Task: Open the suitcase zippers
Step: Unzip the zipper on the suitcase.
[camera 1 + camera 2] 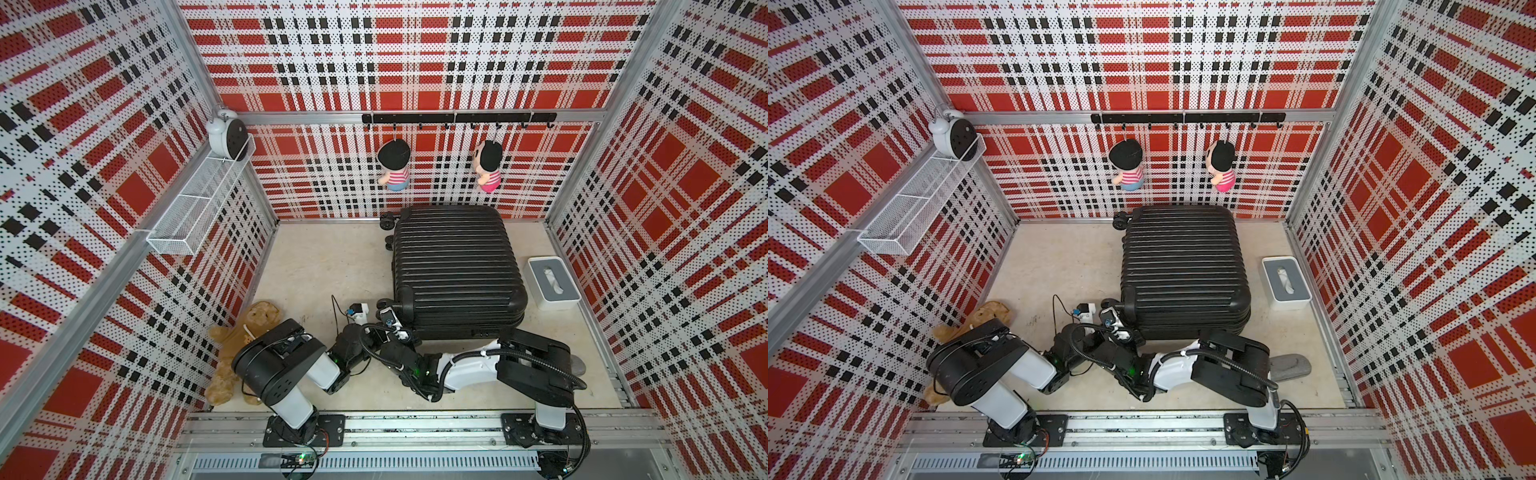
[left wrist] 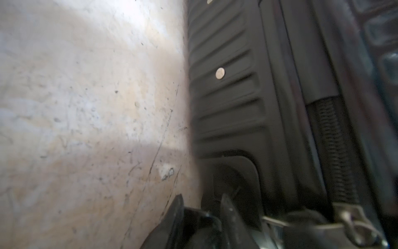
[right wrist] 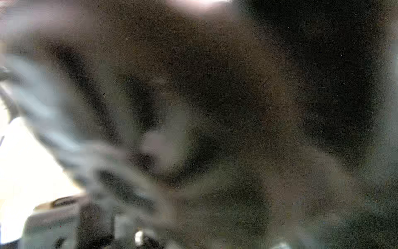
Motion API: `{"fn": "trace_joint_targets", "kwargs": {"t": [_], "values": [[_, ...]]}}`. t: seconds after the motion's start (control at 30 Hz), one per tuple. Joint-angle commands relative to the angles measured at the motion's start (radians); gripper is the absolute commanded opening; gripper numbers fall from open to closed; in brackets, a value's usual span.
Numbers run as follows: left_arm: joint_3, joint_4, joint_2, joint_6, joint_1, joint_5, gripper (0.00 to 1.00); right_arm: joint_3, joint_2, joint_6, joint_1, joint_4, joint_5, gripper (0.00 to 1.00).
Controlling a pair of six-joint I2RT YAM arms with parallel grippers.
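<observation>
- Left pincer (image 2: pixel 202 201) stands slightly parted with nothing between its fingers, beside the suitcase's (image 1: pixel 453 266) wheel corner.
- Right pincer (image 1: pixel 402 333) is at that same corner; I cannot tell its state.
- Suitcase lies flat on the counter (image 1: pixel 324 266), centre-right of the frame.
- Zippers (image 2: pixel 336 151) run along its side seam.

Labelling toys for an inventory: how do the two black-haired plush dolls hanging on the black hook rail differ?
Colour: the blue-bottomed plush doll against the pink-bottomed plush doll. Pose: the blue one shows only black hair, the pink one its face side-on. Both wear striped shirts.
</observation>
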Motion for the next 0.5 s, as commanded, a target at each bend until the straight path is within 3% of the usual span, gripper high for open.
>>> {"fn": "trace_joint_targets", "kwargs": {"t": [0.0,0.07,0.27,0.4,0.43,0.47], "values": [[-0.047,-0.097,-0.054,0.000,-0.035,0.247,0.32,0.052,-0.002,-0.037,-0.018,-0.010,-0.320,0.31],[-0.051,-0.156,-0.113,0.012,-0.019,0.234,0.33,0.041,-0.023,-0.013,-0.018,-0.016,-0.345,0.39],[-0.036,-0.390,-0.316,0.065,0.035,0.192,0.37,-0.026,-0.130,0.062,-0.015,-0.040,-0.417,0.51],[-0.027,-0.589,-0.473,0.101,0.096,0.173,0.42,-0.101,-0.248,0.063,-0.013,-0.041,-0.419,0.52],[-0.018,-0.646,-0.517,0.116,0.110,0.166,0.43,-0.116,-0.278,0.107,-0.013,-0.028,-0.488,0.71],[-0.005,-0.719,-0.568,0.128,0.125,0.153,0.45,-0.138,-0.312,0.122,-0.013,-0.019,-0.518,0.76]]}}
